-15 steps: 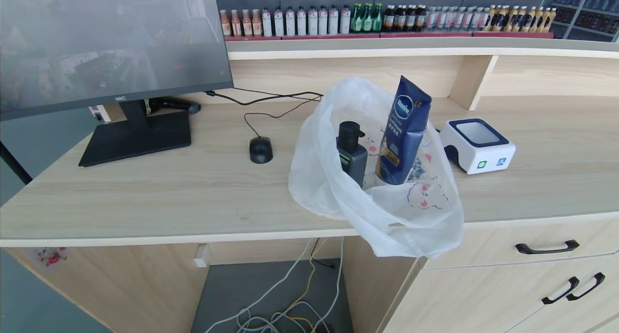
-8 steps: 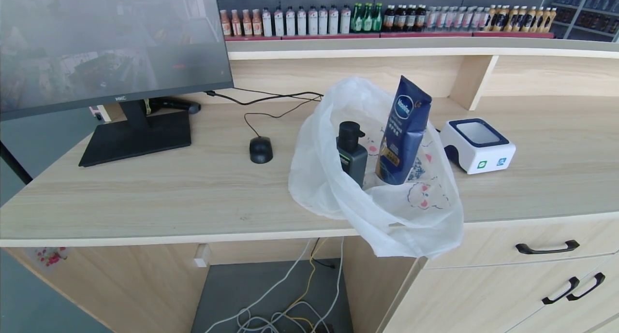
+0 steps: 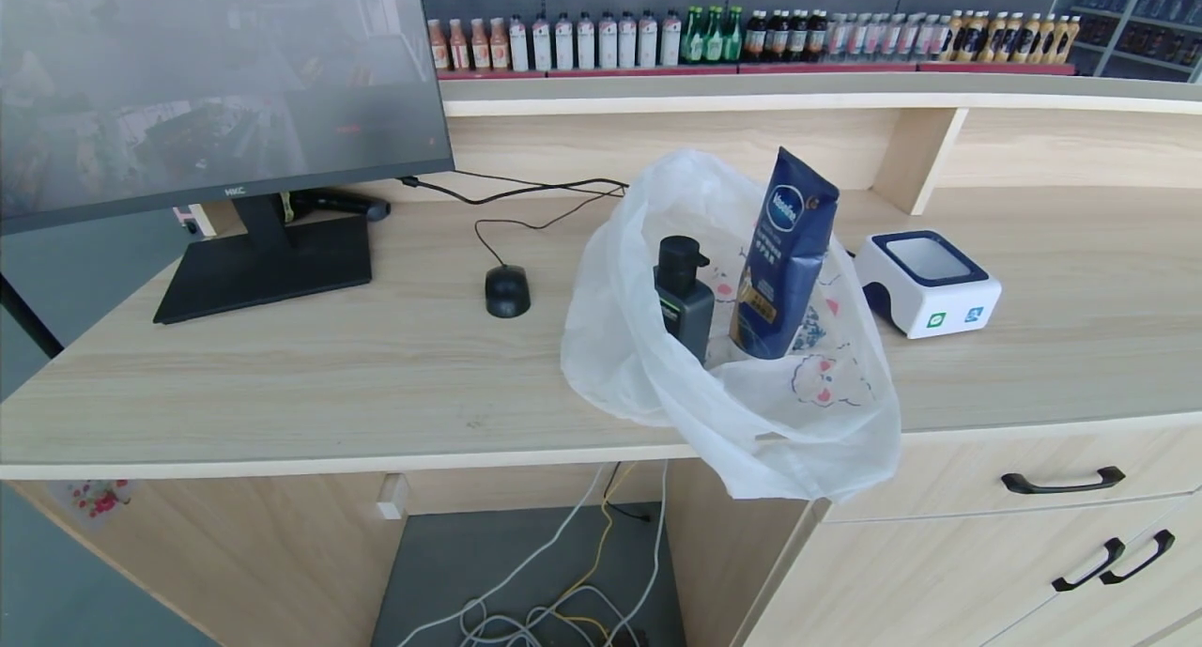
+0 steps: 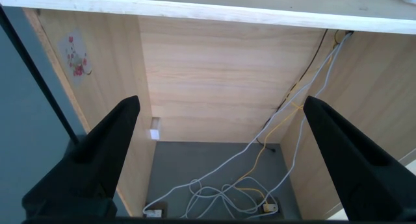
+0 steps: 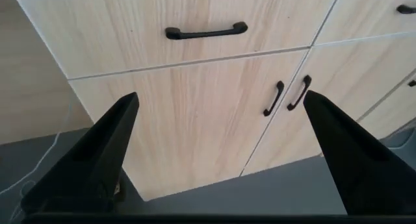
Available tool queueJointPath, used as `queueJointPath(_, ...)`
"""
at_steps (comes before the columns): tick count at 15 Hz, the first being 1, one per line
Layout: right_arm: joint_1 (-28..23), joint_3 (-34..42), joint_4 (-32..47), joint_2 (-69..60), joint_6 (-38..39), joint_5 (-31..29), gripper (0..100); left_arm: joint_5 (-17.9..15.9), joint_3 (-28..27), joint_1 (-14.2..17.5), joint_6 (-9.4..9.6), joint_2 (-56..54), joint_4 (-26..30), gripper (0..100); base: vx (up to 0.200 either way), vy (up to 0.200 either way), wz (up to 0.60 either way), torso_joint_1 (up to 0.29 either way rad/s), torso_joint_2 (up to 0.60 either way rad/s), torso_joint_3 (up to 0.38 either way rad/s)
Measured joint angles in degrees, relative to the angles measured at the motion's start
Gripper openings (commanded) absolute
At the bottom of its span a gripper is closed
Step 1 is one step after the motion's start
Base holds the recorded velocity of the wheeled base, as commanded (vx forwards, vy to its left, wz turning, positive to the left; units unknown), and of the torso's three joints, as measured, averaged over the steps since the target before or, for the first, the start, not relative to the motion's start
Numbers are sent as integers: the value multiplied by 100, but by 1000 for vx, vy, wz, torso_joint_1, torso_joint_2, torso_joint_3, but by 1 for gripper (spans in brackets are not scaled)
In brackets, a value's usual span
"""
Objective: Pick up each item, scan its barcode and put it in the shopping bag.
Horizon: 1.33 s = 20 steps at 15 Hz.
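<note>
A white plastic shopping bag (image 3: 751, 412) sits on the wooden counter (image 3: 376, 375) and hangs over its front edge. Inside it stand a dark pump bottle (image 3: 683, 297) and a tall blue pouch (image 3: 781, 253). A white and navy barcode scanner box (image 3: 926, 284) rests just right of the bag. My left gripper (image 4: 221, 159) is open below the counter, facing the recess with cables (image 4: 260, 178). My right gripper (image 5: 218, 152) is open too, low in front of the drawer handle (image 5: 207, 32) and cupboard doors, with nothing between its fingers.
A monitor (image 3: 207, 84) on a black stand fills the counter's left, with a handheld scanner (image 3: 329, 203) behind it and a black mouse (image 3: 507, 290) with its cable mid-counter. Bottles (image 3: 751, 37) line a shelf behind. Drawers (image 3: 1061, 483) sit under the counter's right.
</note>
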Motion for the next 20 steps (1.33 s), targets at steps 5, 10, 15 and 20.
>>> queueJointPath(5,-686,93,-106,-56,82,1630,100,0,0,5,-4,0,0,100,0,0,0,0,0,0)
queueJointPath(10,71,195,-55,-144,90,1736,100,0,0,0,0,0,0,100,0,0,0,0,0,0)
queueJointPath(15,410,197,-55,-455,234,1660,100,0,0,2,2,0,0,100,0,0,0,0,0,0)
queueJointPath(20,362,197,-55,-656,256,1657,100,0,0,5,-9,0,2,100,-120,0,0,4,0,1)
